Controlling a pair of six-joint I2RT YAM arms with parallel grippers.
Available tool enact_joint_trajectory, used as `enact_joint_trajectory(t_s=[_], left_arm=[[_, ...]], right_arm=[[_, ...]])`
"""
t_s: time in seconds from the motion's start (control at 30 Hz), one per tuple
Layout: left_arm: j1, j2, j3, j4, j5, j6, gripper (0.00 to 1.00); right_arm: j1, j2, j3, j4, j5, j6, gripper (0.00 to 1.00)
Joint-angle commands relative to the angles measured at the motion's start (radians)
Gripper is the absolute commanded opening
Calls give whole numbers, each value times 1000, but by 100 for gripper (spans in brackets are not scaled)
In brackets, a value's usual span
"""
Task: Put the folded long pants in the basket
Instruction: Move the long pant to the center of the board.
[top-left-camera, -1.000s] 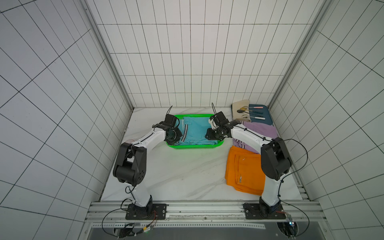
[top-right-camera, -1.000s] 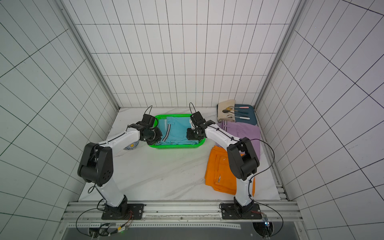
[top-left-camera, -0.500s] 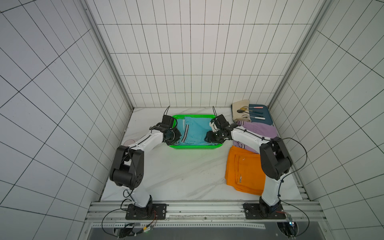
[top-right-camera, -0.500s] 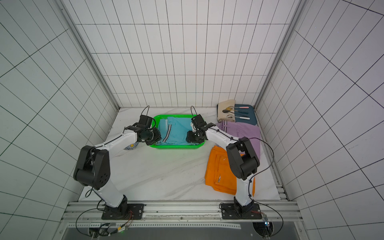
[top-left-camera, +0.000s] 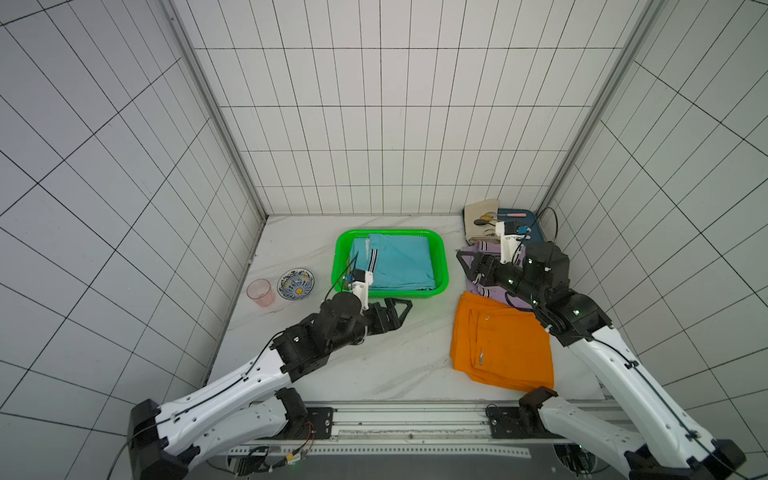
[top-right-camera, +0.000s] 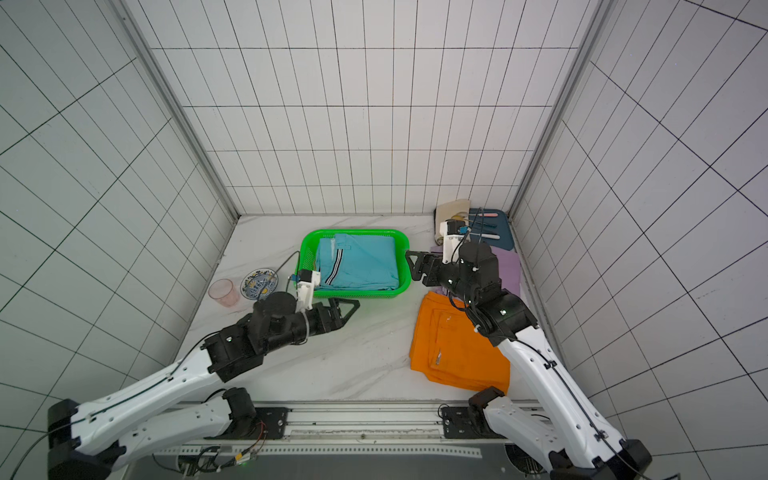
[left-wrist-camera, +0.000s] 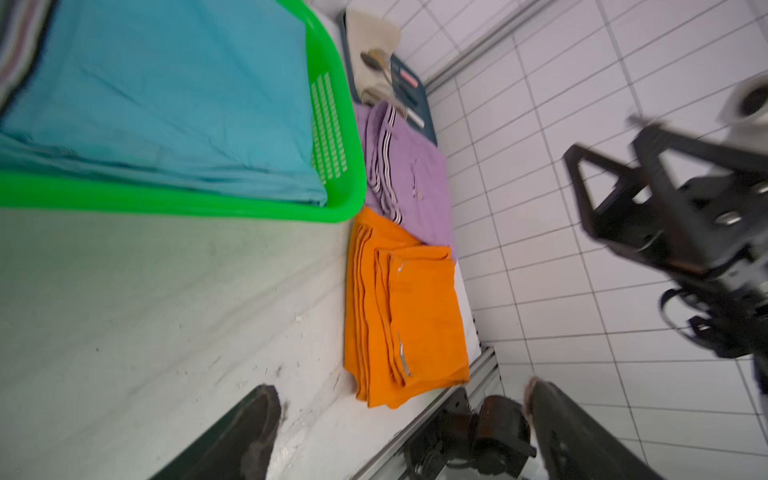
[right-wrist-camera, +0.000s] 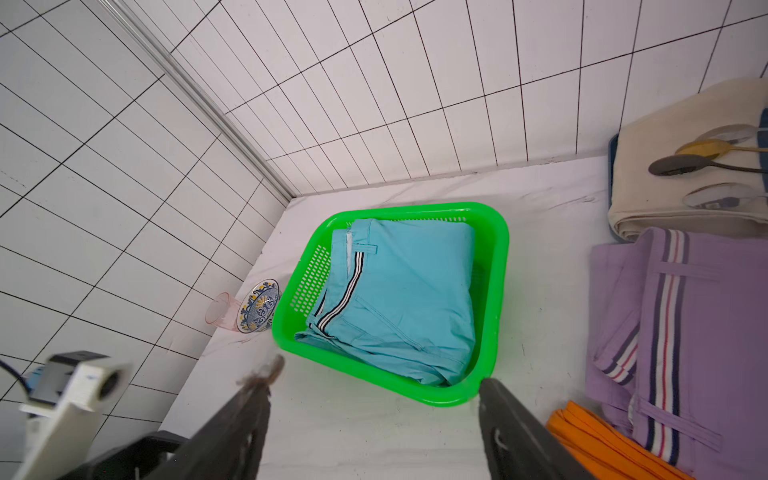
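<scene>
Right wrist view looks onto the sky blue pants (right-wrist-camera: 399, 299), folded flat inside the green basket (right-wrist-camera: 501, 291) and nearly filling it. Their long axis follows the basket's long side, striped waistband toward the end nearest the patterned bowl (top-left-camera: 296, 284) and pink cup (top-left-camera: 260, 292). Off the basket's opposite end lie lilac pants (right-wrist-camera: 706, 332) and orange pants (top-left-camera: 503, 345) on the white marble tabletop (top-left-camera: 374, 365), tiled walls (top-left-camera: 374, 124) around. Left gripper (top-left-camera: 402, 313) hovers before the basket's near wall, right gripper (top-left-camera: 462, 268) beside its lilac-side end; both spread wide, holding nothing.
</scene>
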Motion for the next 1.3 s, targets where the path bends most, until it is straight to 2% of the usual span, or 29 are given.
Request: enact_joint_trajectory(t_s=[0.0, 0.07, 0.2, 0.4, 0.53, 0.8, 0.87, 0.93, 0.97, 1.03, 1.1, 1.27], left_arm=[[-116, 204, -16, 124, -41, -29, 97], [-155, 329, 15, 153, -60, -28, 97], [-156, 544, 48, 273, -43, -54, 97], [-156, 781, 155, 326, -2, -52, 97], [-154, 887, 198, 370, 14, -78, 97], [-146, 1100, 331, 400, 89, -110, 85], [-139, 1128, 340, 416, 93, -123, 79], [-126, 1149, 334, 449, 105, -133, 67], [-121, 1154, 327, 470, 111, -137, 58], [-106, 1161, 305, 509, 119, -142, 31], [-89, 1155, 267, 542, 120, -154, 0], [-30, 1061, 90, 664, 146, -168, 0]], right_arm=[[-15, -121, -37, -99, 96, -39, 86], [-17, -178, -46, -106, 156, -53, 87], [-26, -244, -70, -110, 249, -57, 91], [-35, -224, -69, -110, 223, -54, 92], [-44, -189, -66, -111, 202, -48, 91], [-61, -185, -70, -110, 191, -46, 92], [-64, -182, -70, -111, 187, -46, 92], [-67, -178, -69, -111, 182, -42, 92], [-70, -174, -69, -110, 174, -40, 92], [-72, -169, -66, -111, 158, -39, 92], [-75, -167, -65, -111, 150, -37, 92], [-81, -159, -67, -107, 132, -32, 92]])
